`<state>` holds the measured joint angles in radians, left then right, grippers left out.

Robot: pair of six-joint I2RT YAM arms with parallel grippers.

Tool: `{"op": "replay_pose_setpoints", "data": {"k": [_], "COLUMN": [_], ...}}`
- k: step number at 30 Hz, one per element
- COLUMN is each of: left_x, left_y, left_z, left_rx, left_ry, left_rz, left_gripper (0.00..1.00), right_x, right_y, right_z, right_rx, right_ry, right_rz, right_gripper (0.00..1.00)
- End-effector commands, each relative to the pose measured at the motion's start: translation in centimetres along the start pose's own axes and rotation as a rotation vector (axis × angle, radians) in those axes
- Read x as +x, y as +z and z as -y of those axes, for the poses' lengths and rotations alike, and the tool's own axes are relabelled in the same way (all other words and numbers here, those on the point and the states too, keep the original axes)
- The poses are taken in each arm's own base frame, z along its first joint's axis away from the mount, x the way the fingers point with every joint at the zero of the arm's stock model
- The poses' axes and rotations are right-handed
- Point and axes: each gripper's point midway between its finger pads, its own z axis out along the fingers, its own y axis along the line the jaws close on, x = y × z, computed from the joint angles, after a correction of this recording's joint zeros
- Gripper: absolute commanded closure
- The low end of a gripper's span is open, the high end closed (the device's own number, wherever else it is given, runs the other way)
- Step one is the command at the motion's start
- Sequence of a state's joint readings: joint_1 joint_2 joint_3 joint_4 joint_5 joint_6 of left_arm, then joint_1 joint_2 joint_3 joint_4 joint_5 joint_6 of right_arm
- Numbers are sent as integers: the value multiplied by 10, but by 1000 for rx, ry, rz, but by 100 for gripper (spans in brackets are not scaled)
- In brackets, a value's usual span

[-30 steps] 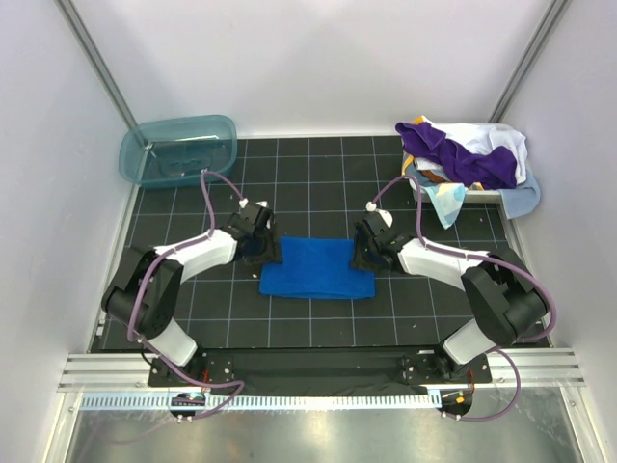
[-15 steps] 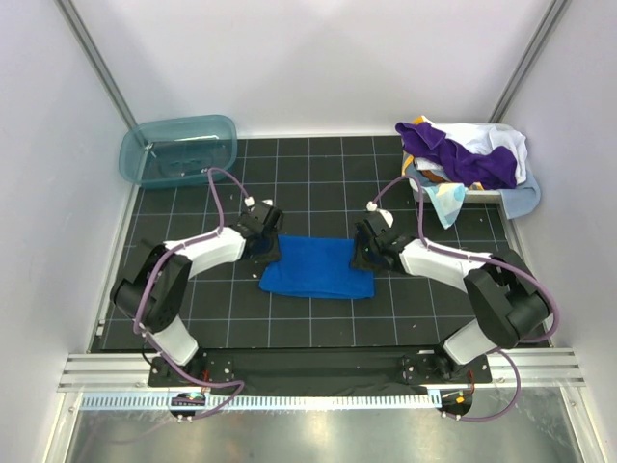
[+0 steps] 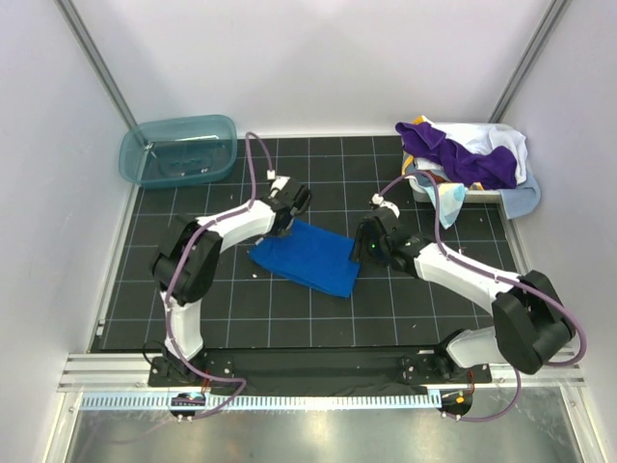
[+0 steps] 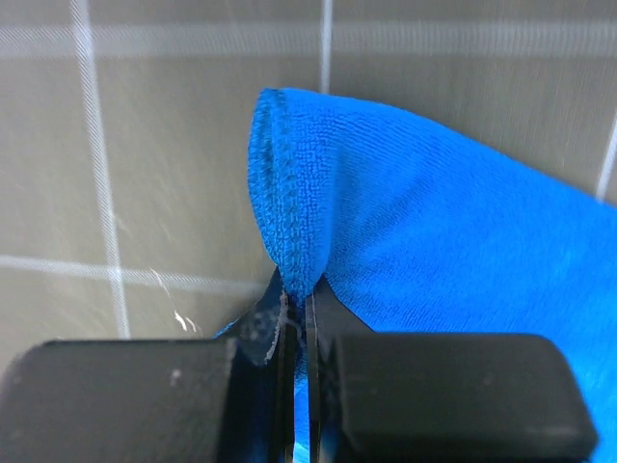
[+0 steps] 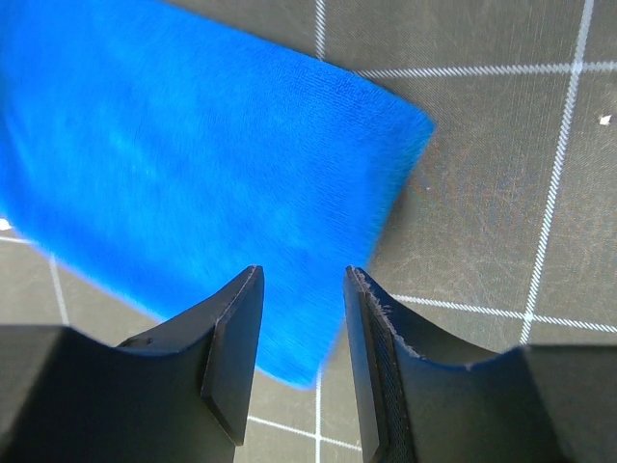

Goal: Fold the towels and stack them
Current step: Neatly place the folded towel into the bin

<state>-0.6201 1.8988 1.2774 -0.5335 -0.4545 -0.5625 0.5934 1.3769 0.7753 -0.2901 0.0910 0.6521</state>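
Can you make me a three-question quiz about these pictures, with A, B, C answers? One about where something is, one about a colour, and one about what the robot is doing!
1. Where is the teal tub?
A) far left corner
B) near right corner
C) right in the middle

2. What colour is the flat towel?
A) orange
B) white
C) royal blue

3. What is the left end effector doing?
A) standing wide open
B) pinching the flat towel's edge
C) holding the teal tub

Answers: 1 A, the top view shows it far back on the left. 2 C, every view shows it bright blue. 3 B, the left wrist view shows its stitched hem squeezed between the fingers.
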Motion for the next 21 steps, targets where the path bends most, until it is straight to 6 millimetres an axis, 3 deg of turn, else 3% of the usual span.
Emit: {"op": "replay_pose_setpoints", "data": {"k": [1,4,5,7,8,9,10,11,12,13,14,15,16,18,21], "left_x": [-53,-75,-94,-102,-128,-126,-137,-167,-178,-172,-202,-210,-204,-231,-256], "left_y": [2,13,13,29,24,42,43,34,38,58,49,52,72,66,66], "left_z": [-20,-27,-23,-27,-20,-18,-19,-13,-11,-17,-15,-17,-19,-28,-43], "left_rx": [-175,-281,-284,-338,-329,-361,-390,-394,-412,-468,-468,-477,-496,-521,-577], "left_ry": [95,158,144,173,145,174,205,179,184,246,197,191,228,190,211], "left_rz": [134,178,211,203,246,226,232,287,298,256,313,319,288,349,412], "left_gripper": [100,100,100,100,100,100,100,100,100,100,100,100,100,100,100], "right_x": [-26,-30,-32,-34,-34,-34,-36,-38,-38,-38,-38,-37,-36,-33,-26], "right_y": [-21,-27,-29,-32,-33,-34,-35,-36,-36,-36,-36,-35,-35,-31,-25], "right_z": [-16,-18,-19,-22,-22,-22,-21,-21,-21,-21,-20,-17,-15,-13,-15], "right_rx": [-53,-64,-70,-80,-81,-81,-77,-77,-78,-79,-73,-64,-59,-55,-76], "right_ry": [-18,-24,-24,-33,-44,-48,-52,-61,-69,-76,-90,-95,-98,-108,-110], "right_rz": [70,86,93,97,96,97,103,108,108,108,109,109,108,103,86], "right_gripper": [53,53,53,53,53,53,53,53,53,53,53,53,53,53,53]}}
